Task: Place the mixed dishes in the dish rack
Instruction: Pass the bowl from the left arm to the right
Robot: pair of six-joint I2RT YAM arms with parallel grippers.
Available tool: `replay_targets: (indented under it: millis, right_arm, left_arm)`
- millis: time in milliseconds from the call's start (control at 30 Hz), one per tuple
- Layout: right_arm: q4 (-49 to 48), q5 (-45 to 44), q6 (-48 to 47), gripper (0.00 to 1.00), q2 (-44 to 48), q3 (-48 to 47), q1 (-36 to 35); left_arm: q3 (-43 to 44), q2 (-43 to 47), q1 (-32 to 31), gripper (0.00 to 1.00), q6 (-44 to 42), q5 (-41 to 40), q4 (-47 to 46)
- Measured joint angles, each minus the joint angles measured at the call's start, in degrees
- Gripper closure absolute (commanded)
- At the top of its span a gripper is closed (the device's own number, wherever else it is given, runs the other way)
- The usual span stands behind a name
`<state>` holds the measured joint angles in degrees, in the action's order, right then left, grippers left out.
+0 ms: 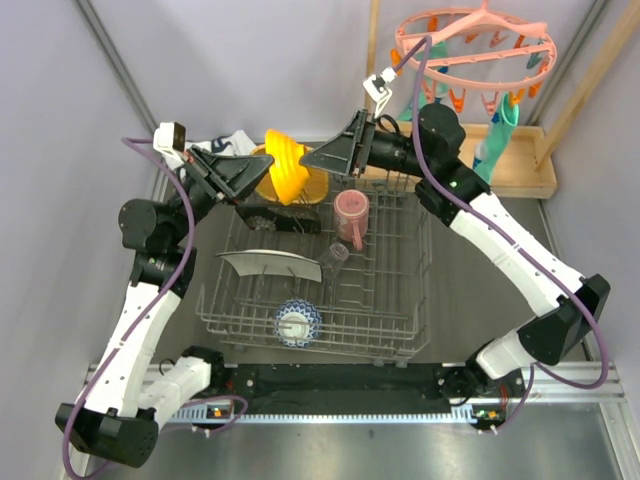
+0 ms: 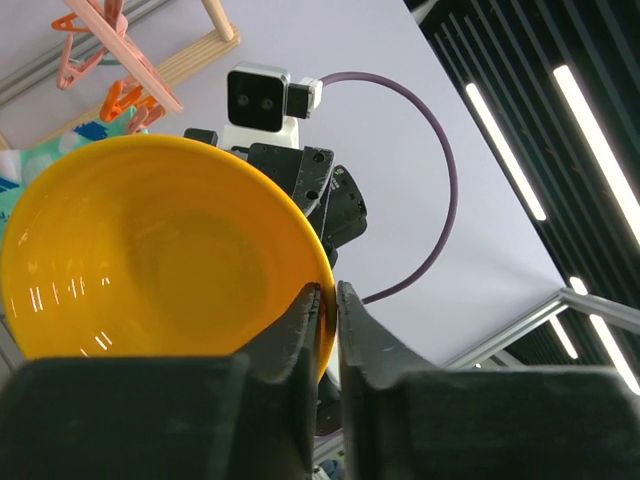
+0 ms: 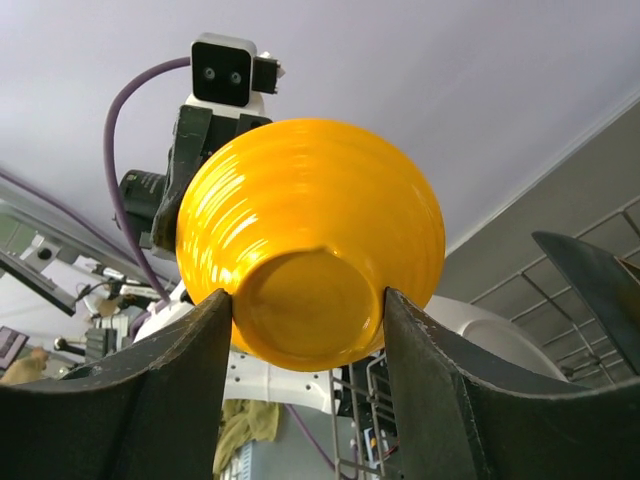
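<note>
The orange bowl [image 1: 285, 165] hangs on its side in the air over the far left corner of the dish rack [image 1: 412, 325]. My left gripper [image 1: 258, 180] is shut on the bowl's rim [image 2: 150, 250], one finger inside and one outside. My right gripper [image 1: 312, 160] is shut on the bowl's base [image 3: 310, 240], its fingers on either side of it. In the rack are the pink cup [image 1: 351, 212], a small clear glass [image 1: 337, 253], a pale plate [image 1: 270, 263] and the blue-white bowl [image 1: 297, 322].
A pink peg hanger [image 1: 475, 50] hangs at the back right above a light wooden tray [image 1: 525, 165] with teal socks [image 1: 500, 130]. A white cloth [image 1: 225, 145] lies behind the left arm. A yellow shape shows behind the bowl [image 1: 318, 188].
</note>
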<state>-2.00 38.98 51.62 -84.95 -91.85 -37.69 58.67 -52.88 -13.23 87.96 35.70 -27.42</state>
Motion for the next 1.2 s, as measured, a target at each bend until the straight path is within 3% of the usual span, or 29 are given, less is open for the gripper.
replay_targets:
  millis: [100, 200, 700, 967, 1200]
  right_arm:
    - [-0.11, 0.94, 0.39, 1.00, -0.07, 0.37, -0.07]
    - [-0.09, 1.29, 0.48, 1.00, -0.17, 0.48, -0.13]
    - [-0.09, 1.18, 0.50, 1.00, -0.17, 1.46, 0.15]
    - [0.28, 0.94, 0.50, 1.00, 0.44, 2.21, 1.92]
    - [0.55, 0.96, 0.48, 1.00, 1.60, 2.23, 4.31]
  left_arm:
    - [-0.22, 0.02, -0.24, 0.58, 0.33, 0.02, -0.61]
    - [-0.61, 0.15, -0.44, 0.50, 0.52, 0.00, -1.07]
    - [-2.75, 1.92, -0.44, 0.43, -0.83, -1.22, -0.26]
    - [-3.65, 3.13, -0.44, 0.41, -3.28, -2.36, 3.76]
    - [-3.65, 3.15, -0.44, 0.32, -6.05, -2.71, 9.81]
